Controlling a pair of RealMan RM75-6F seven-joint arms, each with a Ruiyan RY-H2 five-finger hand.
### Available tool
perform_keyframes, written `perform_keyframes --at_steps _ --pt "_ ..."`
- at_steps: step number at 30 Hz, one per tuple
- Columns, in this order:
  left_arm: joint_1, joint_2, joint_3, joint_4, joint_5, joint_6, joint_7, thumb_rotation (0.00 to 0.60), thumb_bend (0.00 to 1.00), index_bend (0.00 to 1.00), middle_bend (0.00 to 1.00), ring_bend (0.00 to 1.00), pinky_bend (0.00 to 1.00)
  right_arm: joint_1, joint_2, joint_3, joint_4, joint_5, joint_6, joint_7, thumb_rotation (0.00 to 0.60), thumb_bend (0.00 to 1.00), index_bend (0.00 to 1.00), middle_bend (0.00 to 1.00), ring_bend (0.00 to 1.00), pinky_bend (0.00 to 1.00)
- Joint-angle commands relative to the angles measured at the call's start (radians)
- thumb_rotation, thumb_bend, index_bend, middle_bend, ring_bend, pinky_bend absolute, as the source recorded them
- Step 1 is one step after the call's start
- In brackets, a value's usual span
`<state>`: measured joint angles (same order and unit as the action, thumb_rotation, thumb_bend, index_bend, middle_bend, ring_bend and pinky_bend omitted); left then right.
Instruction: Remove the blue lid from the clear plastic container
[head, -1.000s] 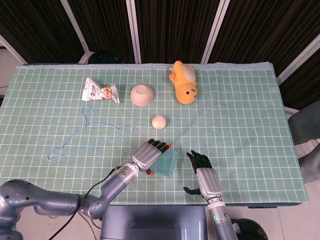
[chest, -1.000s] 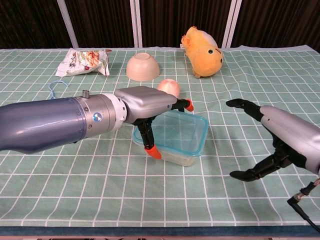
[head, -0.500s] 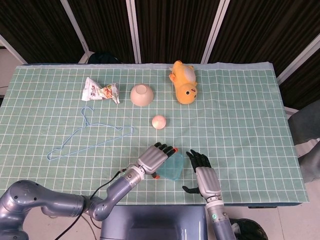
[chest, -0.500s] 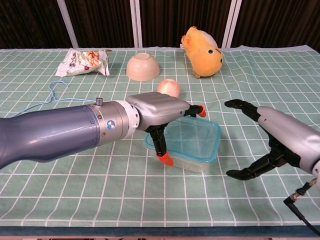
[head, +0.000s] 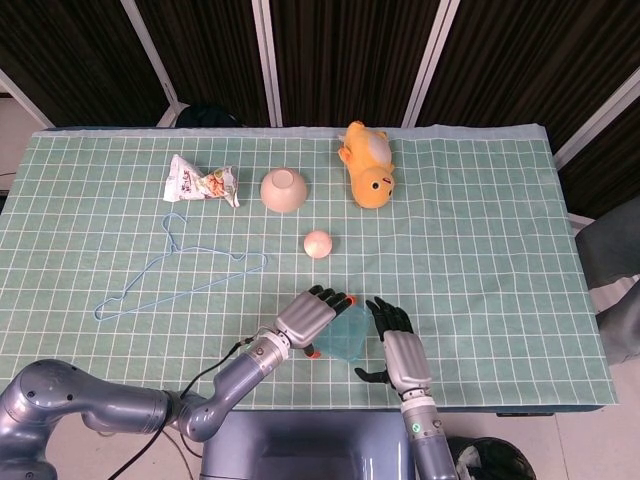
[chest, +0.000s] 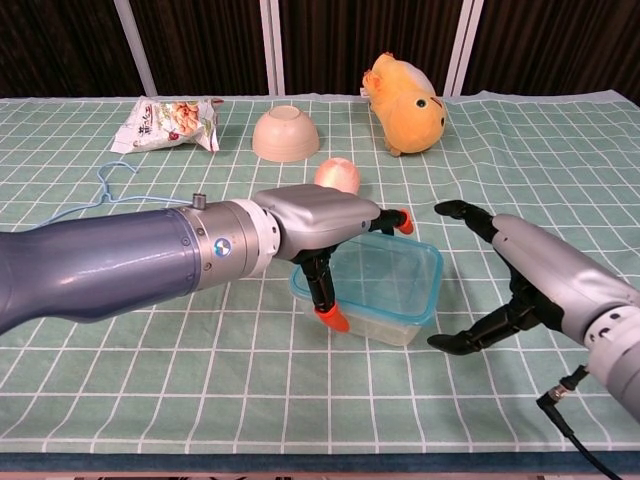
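Observation:
The clear plastic container with its blue lid (chest: 385, 285) (head: 343, 333) sits near the table's front edge, lid on. My left hand (chest: 318, 228) (head: 312, 318) grips its left side, thumb against the near wall and fingers over the lid's far rim. My right hand (chest: 510, 275) (head: 393, 345) hangs open just right of the container, fingers and thumb spread toward it without touching.
Behind the container lies a peach-coloured ball (chest: 338, 175). An upturned beige bowl (chest: 286, 133), a snack bag (chest: 168, 123) and an orange plush toy (chest: 405, 90) sit at the back. A blue wire hanger (head: 180, 268) lies to the left on the green checked cloth (head: 480, 250).
My left hand dragged the container rightward toward the right hand a second ago and now holds still. My right hand has moved left, closer to the container's right side.

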<state>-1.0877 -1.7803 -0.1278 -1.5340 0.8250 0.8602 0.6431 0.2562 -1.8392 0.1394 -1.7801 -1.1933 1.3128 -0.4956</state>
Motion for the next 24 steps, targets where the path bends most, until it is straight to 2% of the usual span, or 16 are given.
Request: perform_keyframes --at_steps 1,24 --pt "0.000 -0.001 -0.001 0.001 -0.003 0.000 -0.004 0.600 0.07 0.11 0.12 0.12 0.31 0.006 -0.017 0.014 0.005 0.013 0.005 0.000 0.600 0.21 0.00 0.00 0.00 0.00" --pt "-0.004 0.009 0.009 0.009 -0.009 -0.011 -0.017 0.600 0.07 0.11 0.12 0.12 0.31 0.013 -0.082 0.053 0.022 0.067 0.041 0.043 0.600 0.21 0.00 0.00 0.00 0.00"
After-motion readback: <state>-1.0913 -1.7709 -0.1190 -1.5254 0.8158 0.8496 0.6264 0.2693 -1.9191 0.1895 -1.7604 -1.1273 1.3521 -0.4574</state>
